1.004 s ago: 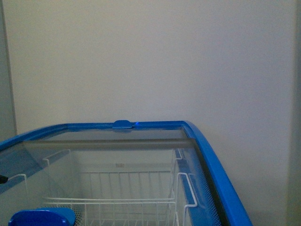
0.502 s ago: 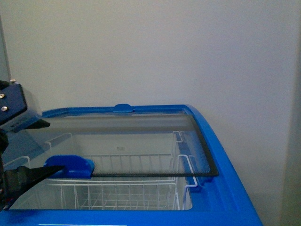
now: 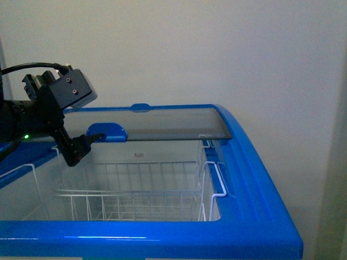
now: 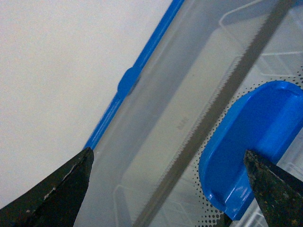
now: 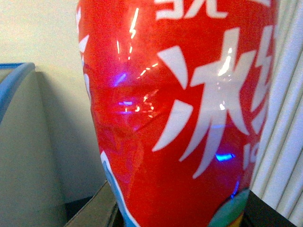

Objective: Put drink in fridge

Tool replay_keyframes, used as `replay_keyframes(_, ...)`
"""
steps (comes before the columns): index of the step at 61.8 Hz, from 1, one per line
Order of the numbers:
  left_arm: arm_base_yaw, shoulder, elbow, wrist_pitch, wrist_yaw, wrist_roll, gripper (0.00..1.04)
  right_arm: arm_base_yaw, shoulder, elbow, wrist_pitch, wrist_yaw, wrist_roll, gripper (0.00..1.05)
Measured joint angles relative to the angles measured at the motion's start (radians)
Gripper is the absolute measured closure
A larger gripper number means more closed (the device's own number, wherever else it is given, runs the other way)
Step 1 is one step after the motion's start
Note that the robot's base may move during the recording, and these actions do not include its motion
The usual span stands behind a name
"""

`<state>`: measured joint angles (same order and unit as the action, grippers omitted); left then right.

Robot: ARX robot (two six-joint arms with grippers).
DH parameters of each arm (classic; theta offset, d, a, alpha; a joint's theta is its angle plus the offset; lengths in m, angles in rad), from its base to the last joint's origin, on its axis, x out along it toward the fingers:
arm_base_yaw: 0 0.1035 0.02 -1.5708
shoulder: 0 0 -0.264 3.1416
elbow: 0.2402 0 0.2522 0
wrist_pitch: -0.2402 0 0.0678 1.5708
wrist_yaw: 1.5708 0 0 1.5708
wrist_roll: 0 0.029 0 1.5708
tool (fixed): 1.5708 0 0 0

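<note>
The fridge (image 3: 255,179) is a white chest with a blue top rim, seen from its near side in the front view. Its sliding glass lid (image 3: 173,127) sits pushed to the back, leaving the white wire baskets (image 3: 135,192) uncovered. My left gripper (image 3: 81,147) is open, its fingertips just below and left of the lid's blue handle (image 3: 107,131). In the left wrist view the handle (image 4: 251,146) lies close to one dark finger (image 4: 272,187). The drink's red label with white characters (image 5: 180,113) fills the right wrist view. My right gripper is shut on the drink, and its dark fingers show at the bottom, on both sides of it.
A plain pale wall (image 3: 217,49) rises right behind the fridge. The left arm and its cable (image 3: 32,103) hang over the fridge's left side. A grey surface with a blue edge (image 5: 19,142) and white ribbed slats (image 5: 284,132) show beside the drink.
The glass lid and its blue handle have slid toward the back, widening the opening. My left arm has come into the front view and moved back with the handle.
</note>
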<state>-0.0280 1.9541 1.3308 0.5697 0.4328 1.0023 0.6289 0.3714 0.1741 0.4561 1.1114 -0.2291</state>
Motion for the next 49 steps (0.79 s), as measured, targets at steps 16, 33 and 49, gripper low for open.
replay_keyframes(16,-0.04,0.115,0.086,0.168,-0.173,-0.115,0.08,0.0,0.0,0.0,0.0,0.0,0.0,0.67)
replay_keyframes(33,-0.044,-0.04,-0.132,0.156,-0.245,-0.428,0.08,0.0,0.0,0.0,0.0,0.0,0.0,0.67)
replay_keyframes(49,-0.041,-0.473,-0.573,0.039,-0.164,-0.869,0.08,0.0,0.0,0.0,0.0,0.0,0.0,0.67)
